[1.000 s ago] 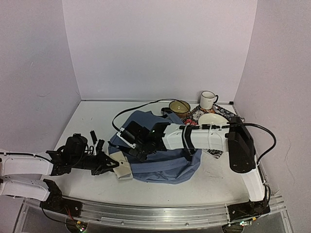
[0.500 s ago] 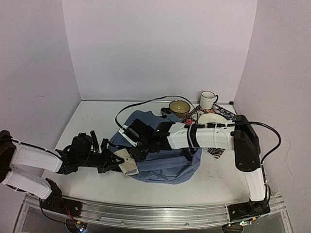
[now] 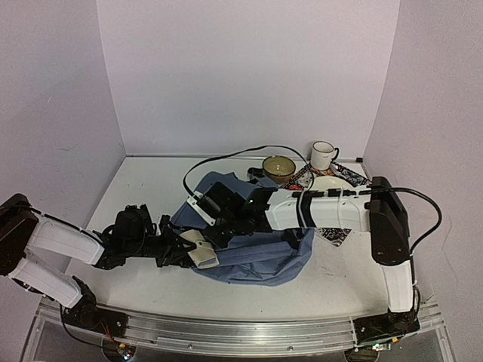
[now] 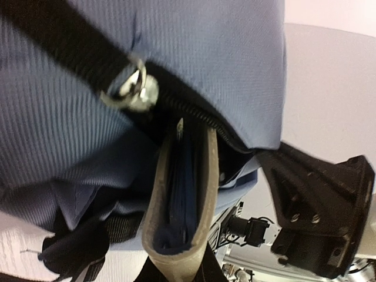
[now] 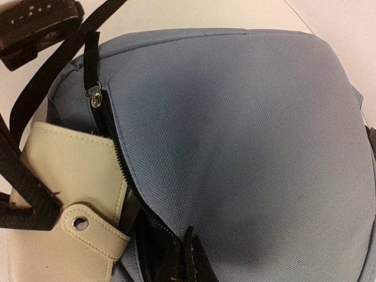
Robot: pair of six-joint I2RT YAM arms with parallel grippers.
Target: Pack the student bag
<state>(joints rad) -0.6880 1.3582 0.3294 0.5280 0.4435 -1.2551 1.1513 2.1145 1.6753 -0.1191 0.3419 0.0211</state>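
The student bag (image 3: pixel 264 255), slate-blue with black straps, lies in the middle of the table. My left gripper (image 3: pixel 186 249) is shut on a cream case with a snap flap (image 3: pixel 204 250). The case's far end sits inside the bag's open zip mouth (image 4: pixel 194 120), just below a metal zip ring (image 4: pixel 133 91). In the left wrist view the case (image 4: pixel 154 200) shows its dark blue inside, and my left gripper (image 4: pixel 179 265) clamps its near end. My right gripper (image 5: pixel 188 258) is shut on the bag (image 5: pixel 247 129) fabric at the zip edge, beside the case (image 5: pixel 70 170).
A tan bowl (image 3: pixel 278 167), a white mug (image 3: pixel 323 154) and a cream plate (image 3: pixel 330 185) on a patterned cloth (image 3: pixel 305 176) stand at the back right. A black cable (image 3: pixel 226 160) arcs over the bag. The right forearm (image 3: pixel 324 211) lies across the bag.
My left arm has moved right and carried the cream case from the bag's left edge into the zip opening. The right gripper has shifted slightly right, still holding the fabric.
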